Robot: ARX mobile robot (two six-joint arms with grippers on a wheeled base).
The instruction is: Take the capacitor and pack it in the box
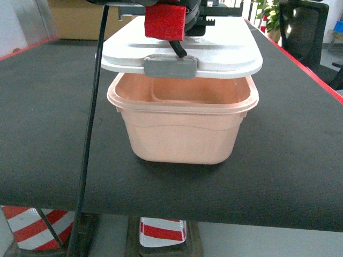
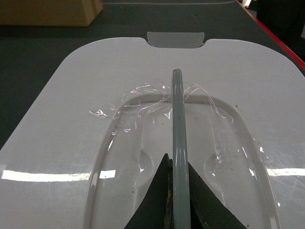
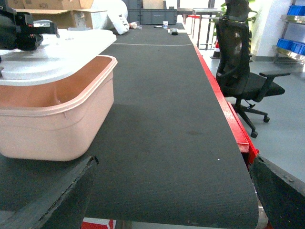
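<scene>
One small pale-pink plastic rectangular tub with rounded corners (image 1: 182,134) is seen nearest in the head view, standing upright on the black, finely textured table mat (image 1: 48,118). What can be seen of its smooth interior holds nothing; the rear part is covered. No capacitor can be made out in any view. One glossy white plastic lid (image 1: 225,51) is held level over the rear of the tub, leaving the front part of the opening uncovered; whether it touches the rim cannot be told. One grey latch (image 1: 169,66) sits at the lid's near edge and a second (image 2: 175,40) at the far edge in the left wrist view. The left gripper (image 2: 177,191) is clamped on the lid's slim grey handle (image 2: 178,124), its dark fingers pressed against both sides. Crinkled clear film (image 2: 143,98) lies over the lid's recess. The right gripper (image 3: 171,200) is spread wide, gripping nothing, beside the tub. Farther off, one black office chair (image 3: 243,71) and a brown cardboard carton (image 2: 47,12) are visible.
</scene>
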